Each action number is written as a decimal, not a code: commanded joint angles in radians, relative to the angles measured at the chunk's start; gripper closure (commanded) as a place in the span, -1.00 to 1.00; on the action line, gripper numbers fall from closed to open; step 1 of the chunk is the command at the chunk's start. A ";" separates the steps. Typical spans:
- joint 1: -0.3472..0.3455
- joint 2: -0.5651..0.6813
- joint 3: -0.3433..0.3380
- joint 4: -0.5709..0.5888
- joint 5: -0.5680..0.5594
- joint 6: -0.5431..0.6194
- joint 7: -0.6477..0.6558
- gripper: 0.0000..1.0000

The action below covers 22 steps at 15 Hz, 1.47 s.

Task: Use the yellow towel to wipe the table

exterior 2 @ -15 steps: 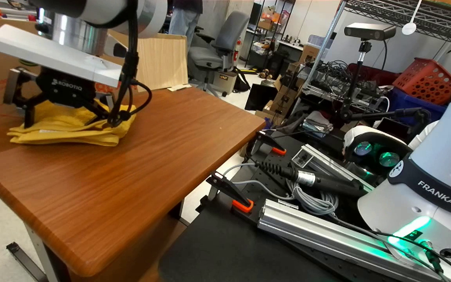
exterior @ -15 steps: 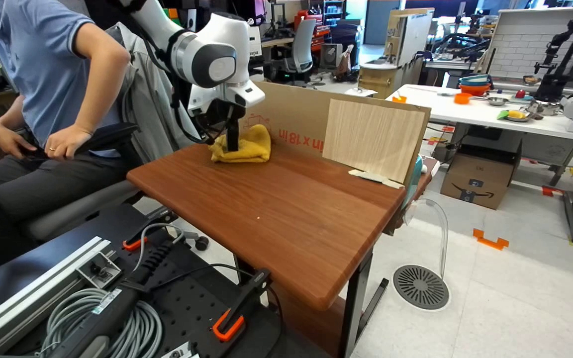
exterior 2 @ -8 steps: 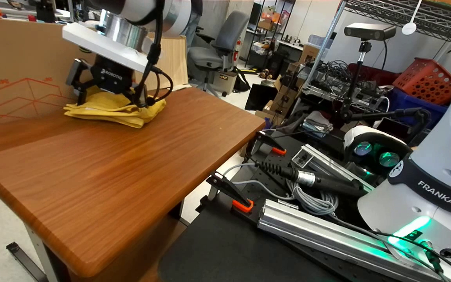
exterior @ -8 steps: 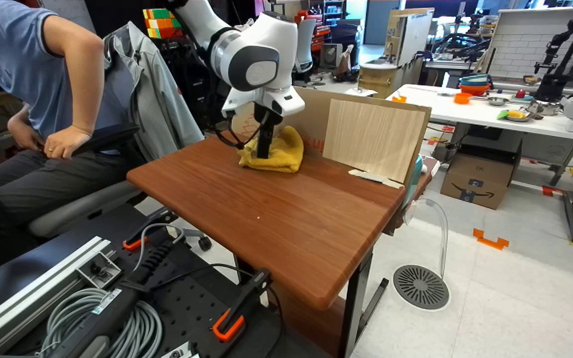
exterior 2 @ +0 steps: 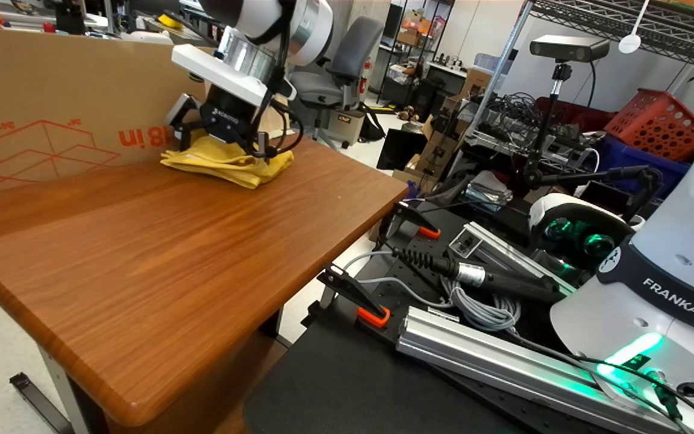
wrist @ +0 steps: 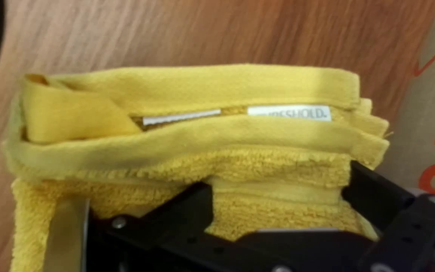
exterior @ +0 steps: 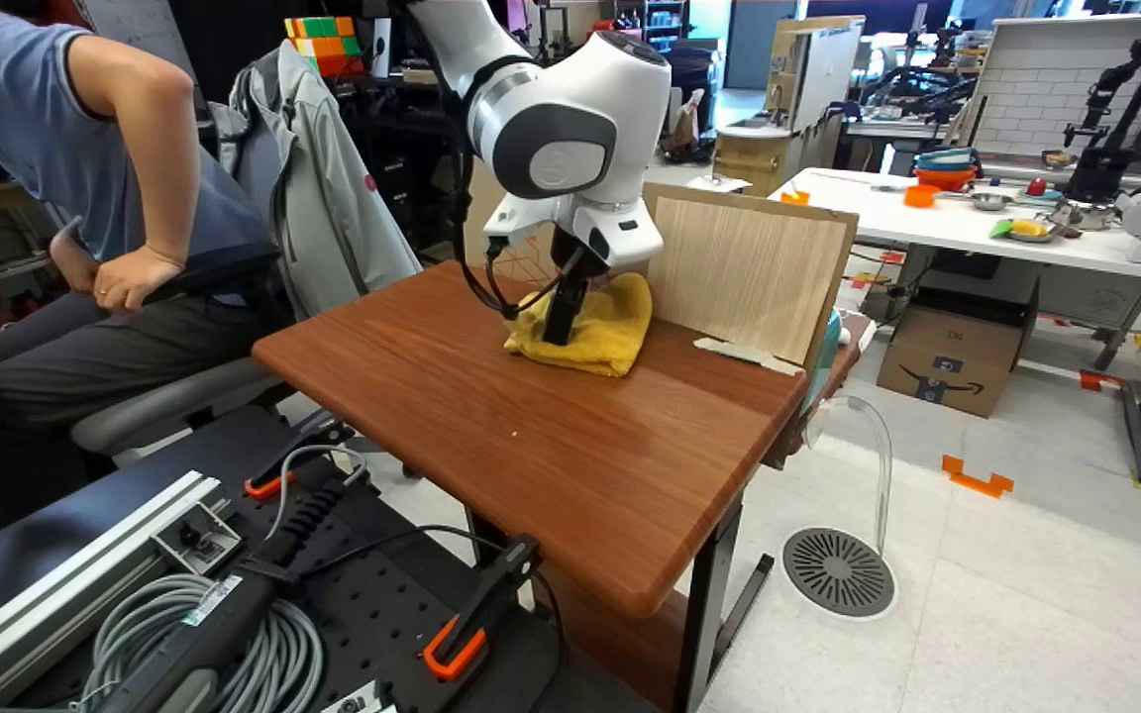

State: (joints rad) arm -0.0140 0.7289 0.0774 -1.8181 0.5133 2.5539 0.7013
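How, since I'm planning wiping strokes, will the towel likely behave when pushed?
The towel is probably floppy, given its soft folds. These gape along one side, so layers may shift apart. Lying broad on the table, it seems unlikely to roll.

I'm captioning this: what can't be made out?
Text on the label, wrist view: partly tucked into the yellow towel.
Table beneath the towel, every view: covered by it.
Far finger, an exterior view: behind the near gripper finger.
Face of the person, same view: cut off by the left edge.
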 commanded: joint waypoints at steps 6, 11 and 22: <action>-0.041 -0.084 -0.036 -0.265 0.016 -0.023 -0.096 -1.00; -0.063 -0.216 -0.017 -0.405 0.053 -0.021 -0.204 -1.00; -0.032 -0.212 -0.044 -0.373 0.039 -0.030 -0.177 -1.00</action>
State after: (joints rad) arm -0.0658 0.5169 0.0534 -2.1943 0.5395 2.5315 0.5326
